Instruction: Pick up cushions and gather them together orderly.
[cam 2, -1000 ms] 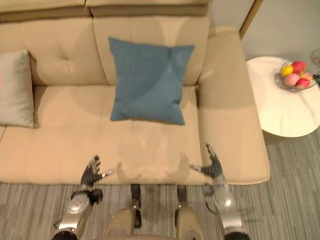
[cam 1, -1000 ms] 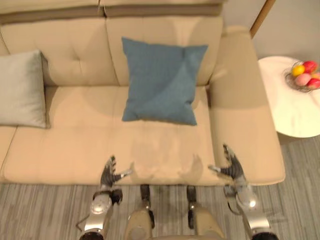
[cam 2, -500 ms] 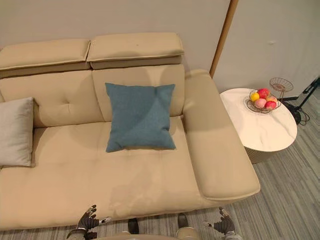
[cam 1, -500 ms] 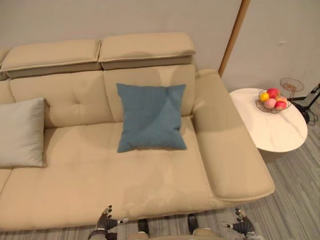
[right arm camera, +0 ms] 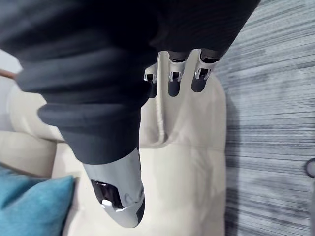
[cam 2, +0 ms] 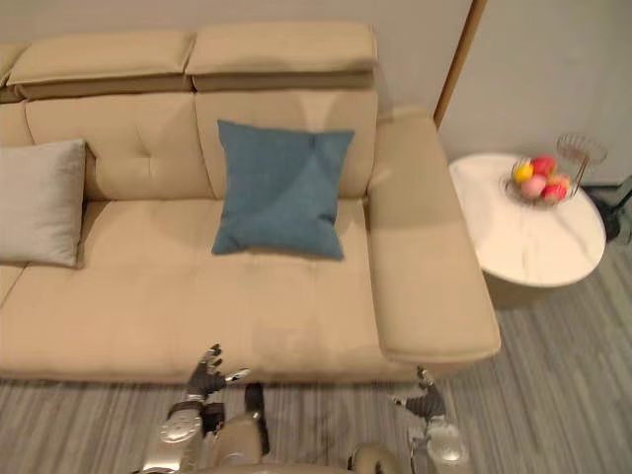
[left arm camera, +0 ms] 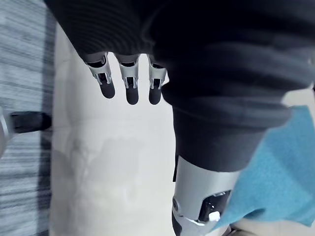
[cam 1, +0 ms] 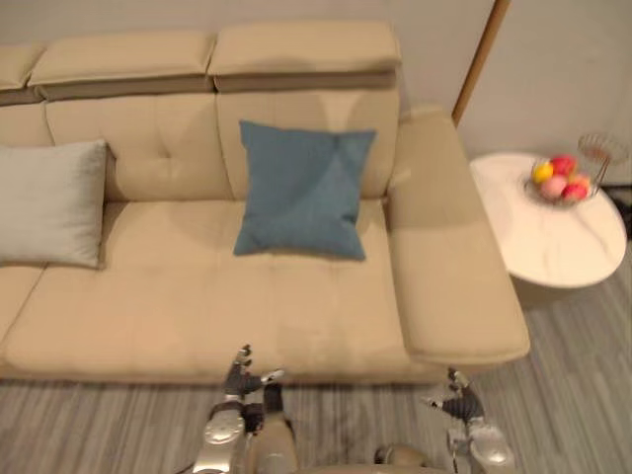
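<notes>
A blue cushion (cam 1: 304, 190) leans upright against the backrest of a beige sofa (cam 1: 197, 296), on its right-hand seat. A grey cushion (cam 1: 49, 202) leans at the sofa's left end, well apart from the blue one. My left hand (cam 1: 240, 374) hangs open in front of the sofa's front edge, holding nothing. My right hand (cam 1: 458, 403) is open too, low beside the sofa's right armrest (cam 1: 449, 267). The blue cushion also shows as a corner in the left wrist view (left arm camera: 275, 182) and in the right wrist view (right arm camera: 29, 206).
A round white side table (cam 1: 553, 222) stands to the right of the armrest, with a wire bowl of fruit (cam 1: 559, 180) and a wire basket (cam 1: 602, 150) on it. Grey striped carpet (cam 1: 99, 434) runs in front of the sofa. A wooden post (cam 1: 480, 59) rises behind the armrest.
The camera has tilted up and back down, so the whole scene shifted. Both hands stay open and low in front of the sofa. The cushions have not moved.
</notes>
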### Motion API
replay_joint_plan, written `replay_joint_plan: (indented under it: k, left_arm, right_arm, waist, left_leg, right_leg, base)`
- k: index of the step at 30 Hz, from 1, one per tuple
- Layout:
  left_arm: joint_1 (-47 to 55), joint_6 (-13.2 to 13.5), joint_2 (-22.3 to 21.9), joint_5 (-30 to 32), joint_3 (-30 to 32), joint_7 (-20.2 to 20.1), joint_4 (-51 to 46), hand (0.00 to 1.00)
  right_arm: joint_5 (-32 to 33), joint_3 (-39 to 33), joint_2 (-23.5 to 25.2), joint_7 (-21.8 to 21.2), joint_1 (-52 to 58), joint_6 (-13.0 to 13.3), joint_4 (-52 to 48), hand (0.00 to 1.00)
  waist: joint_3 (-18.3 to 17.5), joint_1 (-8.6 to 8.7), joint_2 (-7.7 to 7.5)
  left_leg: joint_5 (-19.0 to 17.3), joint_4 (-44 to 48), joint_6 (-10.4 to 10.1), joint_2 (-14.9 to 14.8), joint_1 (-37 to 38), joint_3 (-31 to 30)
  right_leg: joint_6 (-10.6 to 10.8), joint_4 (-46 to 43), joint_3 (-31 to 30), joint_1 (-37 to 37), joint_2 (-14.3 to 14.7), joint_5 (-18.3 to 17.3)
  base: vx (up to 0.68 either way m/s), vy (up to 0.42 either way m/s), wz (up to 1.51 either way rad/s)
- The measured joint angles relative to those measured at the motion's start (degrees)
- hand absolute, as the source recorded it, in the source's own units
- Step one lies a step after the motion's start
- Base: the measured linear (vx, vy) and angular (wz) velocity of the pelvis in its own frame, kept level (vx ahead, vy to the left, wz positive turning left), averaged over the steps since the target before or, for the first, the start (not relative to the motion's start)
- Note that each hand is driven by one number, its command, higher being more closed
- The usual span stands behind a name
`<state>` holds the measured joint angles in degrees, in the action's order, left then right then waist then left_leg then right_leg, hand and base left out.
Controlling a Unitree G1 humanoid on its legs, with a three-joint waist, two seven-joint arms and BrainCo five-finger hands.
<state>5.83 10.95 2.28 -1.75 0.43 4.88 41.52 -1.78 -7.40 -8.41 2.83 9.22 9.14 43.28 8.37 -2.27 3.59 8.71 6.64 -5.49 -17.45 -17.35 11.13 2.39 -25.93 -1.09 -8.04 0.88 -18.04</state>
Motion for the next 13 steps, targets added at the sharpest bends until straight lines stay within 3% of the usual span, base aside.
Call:
replay_joint_plan:
  k: [1, 3, 5, 6, 8, 10, 13]
  left_arm:
    - [1.02, -0.30, 0.28, 0.03, 0.06, 0.04, 0.00, 0.00]
    - [1.01, -0.51, 0.88, 0.10, 0.13, 0.05, 0.01, 0.00]
    - [0.90, -0.49, 1.07, 0.14, 0.20, 0.01, -0.07, 0.00]
    - [0.94, -0.50, 1.57, 0.12, 0.37, 0.01, -0.06, 0.00]
    - [1.06, -0.54, 2.10, 0.11, 0.42, -0.14, 0.09, 0.00]
    - [1.07, -0.53, 2.69, 0.11, 0.56, -0.77, 0.15, 0.00]
    - [1.53, -0.60, 4.39, 0.12, 0.78, -0.99, 0.17, 0.00]
  right_arm:
    - [0.20, -0.12, 0.30, 0.26, 0.61, -0.58, 0.40, 0.00]
    - [0.20, -1.26, 0.85, 0.72, 0.62, -0.63, 0.70, 0.00]
    - [0.22, -1.28, 0.65, 0.75, 0.64, -0.65, 0.77, 0.00]
    - [0.21, -1.30, 0.43, 0.69, 0.23, -0.65, 0.83, 0.00]
    - [0.19, -1.96, 0.18, 0.66, -0.44, -0.62, 0.84, 0.00]
    - [0.17, -2.28, 0.53, 0.53, -0.54, -0.61, 1.67, 0.00]
    - [0.15, -3.89, 1.00, 0.26, -0.38, -0.63, 3.68, 0.00]
  waist:
    - [-0.10, 0.12, -0.59]
    - [0.57, 0.24, -2.05]
    - [0.61, 0.78, -2.60]
    - [0.56, 1.10, -2.54]
    - [0.12, 1.35, -1.83]
    - [-0.37, 1.40, -2.27]
    - [-2.20, 1.71, -4.37]
  left_leg:
    - [-2.61, -1.89, -2.40, -0.28, 0.80, 0.73]
    - [-2.71, 5.15, -2.27, 1.75, 0.71, 1.18]
    - [-8.11, 13.72, -1.16, 3.68, 0.83, 0.96]
    - [-12.88, 18.30, -0.37, 3.66, 1.24, 0.93]
    - [-16.81, 20.09, 0.10, 3.58, 3.07, 0.89]
    - [-16.94, 13.04, -0.20, 5.83, 6.08, 1.12]
    - [-12.39, 1.10, 0.70, 10.91, 10.61, 1.61]
  right_leg:
    - [-2.01, 1.32, 1.43, -0.07, -0.67, 1.24]
    - [-2.37, 3.08, 1.54, -0.43, -2.33, 3.37]
    - [-1.73, 5.10, 1.90, -1.00, -3.77, 5.43]
    - [-1.15, 6.32, 1.77, -1.42, -4.07, 6.96]
    - [0.07, 7.65, 1.60, -1.59, -4.47, 8.56]
    - [2.19, 10.66, 1.70, -0.85, -5.05, 10.26]
    - [3.45, 16.89, 1.84, 1.68, -8.46, 13.74]
  base:
    - [-0.26, -0.089, 0.33]
    - [-0.22, -0.033, 0.20]
    - [-0.18, 0.065, 0.18]
    - [-0.12, 0.141, 0.04]
    - [-0.11, 0.178, 0.01]
    - [-0.16, 0.202, 0.11]
    - [-0.09, 0.133, 0.16]
